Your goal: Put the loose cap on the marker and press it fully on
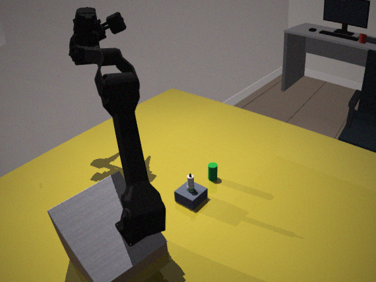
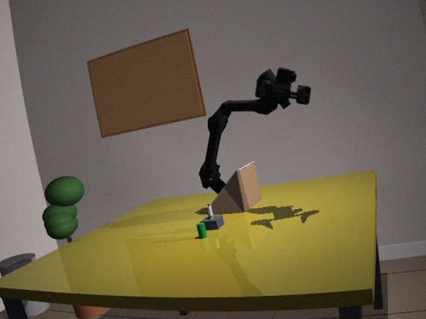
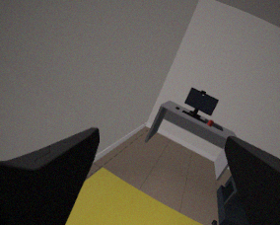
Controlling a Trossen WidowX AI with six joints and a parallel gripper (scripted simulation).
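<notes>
Black parallel-jaw gripper held high, fingers spread apart, nothing gripped. Green cylindrical cap stood just beside grey holder block — white marker seated upright, unobstructed.

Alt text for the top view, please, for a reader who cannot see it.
A green cap stands loose on a yellow table, just beyond a white marker upright in a grey holder block. The black arm is raised high, its open gripper far above both.

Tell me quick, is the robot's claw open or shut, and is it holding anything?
Gripper: open wide and holding nothing, raised high above the table; the green cap stands on the table beside the marker.
</notes>
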